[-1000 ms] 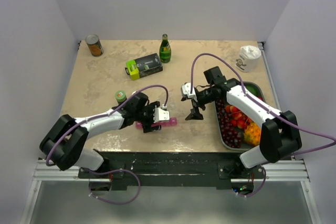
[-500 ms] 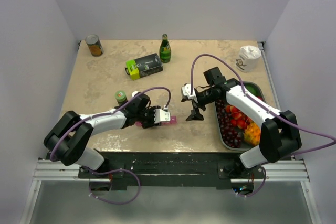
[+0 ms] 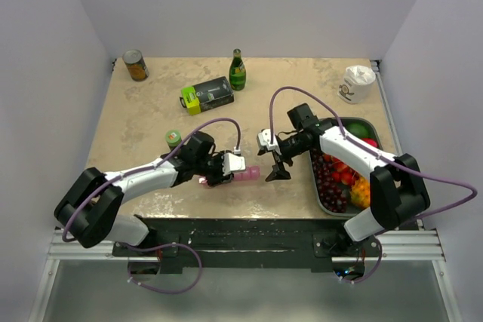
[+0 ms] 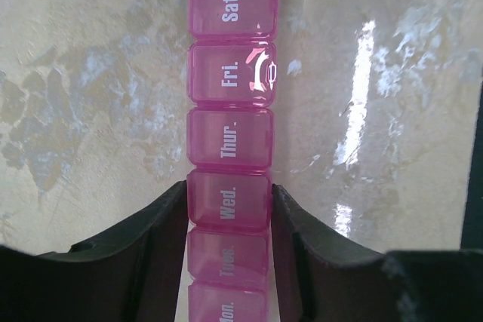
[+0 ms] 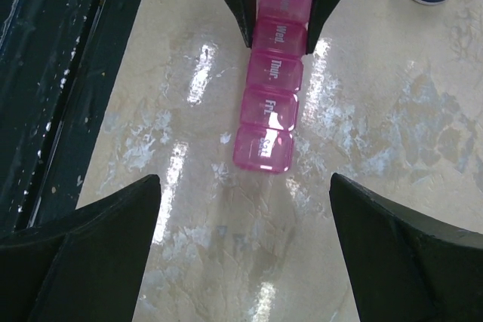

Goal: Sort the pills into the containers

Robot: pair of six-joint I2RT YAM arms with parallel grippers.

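From above, the left gripper (image 3: 221, 170) covers the middle of the containers (image 3: 247, 176), so only a pink stub shows at its left and a longer end at its right. In the left wrist view the strip runs off the bottom edge at "Mon.", and what lies inside the compartments cannot be made out through the tinted lids. The strip is slim, translucent pink, with white day labels readable from Mon. to Sat. and glare on the Fri. lid. It is held tilted over the mottled beige table (image 3: 151, 111) near the front edge, between the two arms. The left gripper's jaws press against its long sides at the Wed. compartment. The right gripper (image 3: 276, 168) hangs just beyond the Sat. end, fingers spread wide, holding nothing.
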